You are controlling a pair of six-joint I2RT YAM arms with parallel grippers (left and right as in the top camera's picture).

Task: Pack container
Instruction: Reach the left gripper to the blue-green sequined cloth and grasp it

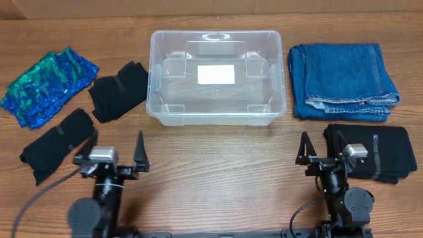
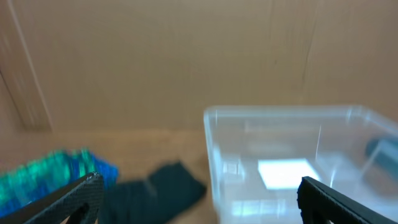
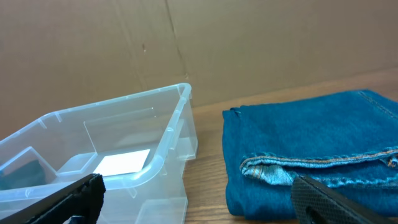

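I read the left gripper (image 2: 199, 185) and right gripper (image 3: 198, 186) as released, jaws spread wide and grasping nothing, both at the near side of the table (image 1: 218, 165), with the container (image 1: 178, 89) upright at centre rear between a black cloth (image 1: 119, 89) and folded jeans (image 1: 340, 76).

The container (image 1: 217, 116) is a clear plastic rectangular tub with rounded corners and a thick rim. It stands upright and open-topped on the wooden table (image 1: 218, 165), midway across its far half, and it is empty. A white label (image 1: 216, 73) shows on its base.
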